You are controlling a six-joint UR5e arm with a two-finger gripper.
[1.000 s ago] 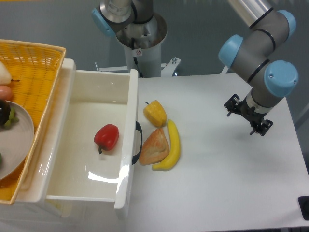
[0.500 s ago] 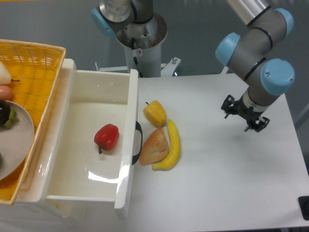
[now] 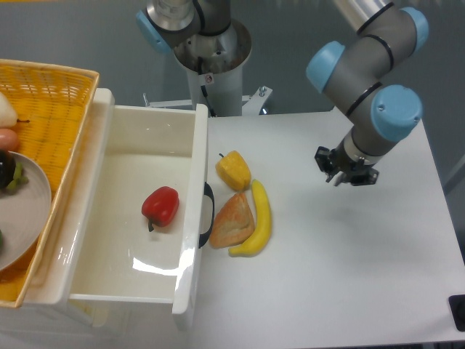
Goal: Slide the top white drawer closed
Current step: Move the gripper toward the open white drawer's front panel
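**Top drawer stands open while the arm hangs over the table**

While the top white drawer [image 3: 123, 218] sits pulled far out from the cabinet on the left side, the gripper [image 3: 346, 171] hangs over the white table [image 3: 349, 262] on the right, well apart from it. The gripper is small and dark here, but its fingers are nearly closed. It holds nothing that can be seen.

The drawer is a deep, shiny white tray. Its front panel faces right, and the curved black handle [image 3: 209, 215] sticks out from that panel. A red bell pepper [image 3: 160, 206] lies inside the drawer, near the front panel.

Just to the right of the drawer front, three foods lie on the table. A yellow bell pepper [image 3: 232, 170] is the farthest one. Nearer is an orange-brown wedge [image 3: 232, 220] that looks like a slice of bread or fruit, and it sits right by the handle. A banana [image 3: 258, 220] curves along the right side of the wedge, touching it.

On the far left, a yellow wicker basket [image 3: 54, 109] rests on top of the cabinet. A gray plate [image 3: 25, 211] with some foods on it sits in the basket, partly cut off by the picture's edge.

The arm's gray base [image 3: 207, 58] stands at the far side, behind the drawer.
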